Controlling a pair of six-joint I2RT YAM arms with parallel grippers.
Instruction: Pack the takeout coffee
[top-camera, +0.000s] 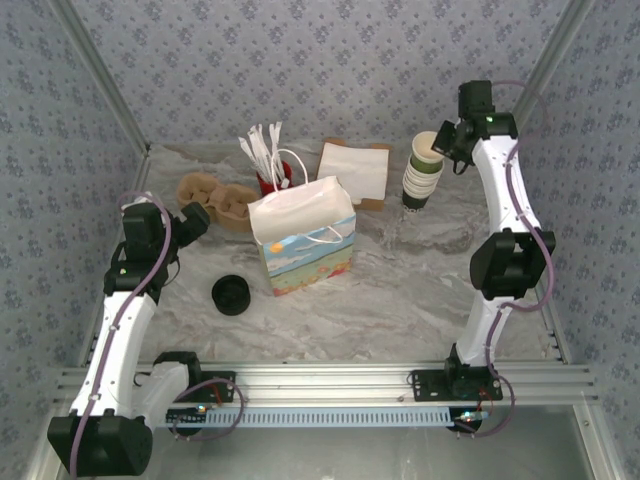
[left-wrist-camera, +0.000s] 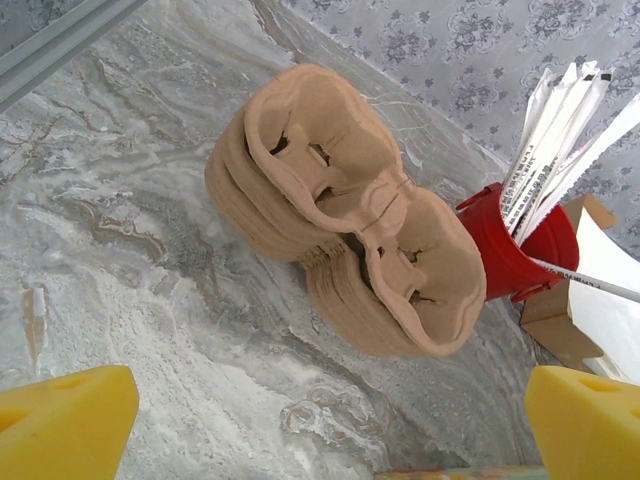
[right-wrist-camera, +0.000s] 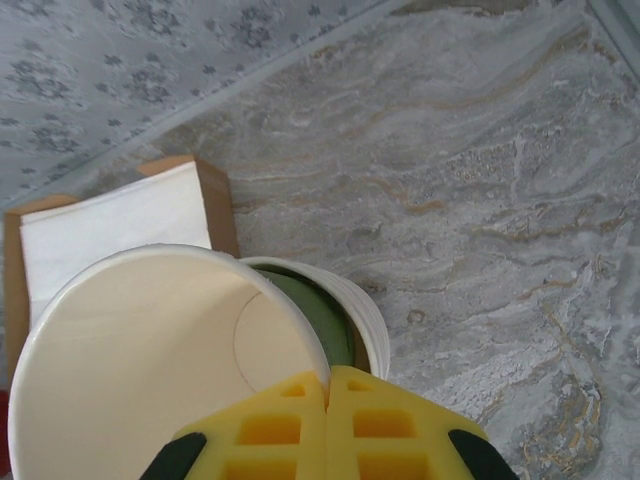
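Jaws clamped on the rim of the top cup (right-wrist-camera: 150, 340), our right gripper (right-wrist-camera: 328, 385) should lift straight, leaving the stack (top-camera: 419, 190) upright. Our left gripper (left-wrist-camera: 330, 410) hangs spread over the carriers (left-wrist-camera: 345, 215).

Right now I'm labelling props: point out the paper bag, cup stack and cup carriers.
paper bag (top-camera: 300, 255), top external view, printed front.
cup stack (top-camera: 420, 185), top external view, banded side.
cup carriers (left-wrist-camera: 345, 195), left wrist view, top carrier's middle.

Hovering left of paper bag (top-camera: 300, 235), left arm bent at elbow, left gripper (top-camera: 196, 220) holding fingers (left-wrist-camera: 65, 420) wide apart. Reaching beyond paper bag on far right, right arm raised high, right gripper (top-camera: 441, 143) pinching fingers (right-wrist-camera: 270, 430) together on top cup (right-wrist-camera: 150, 340) rim.
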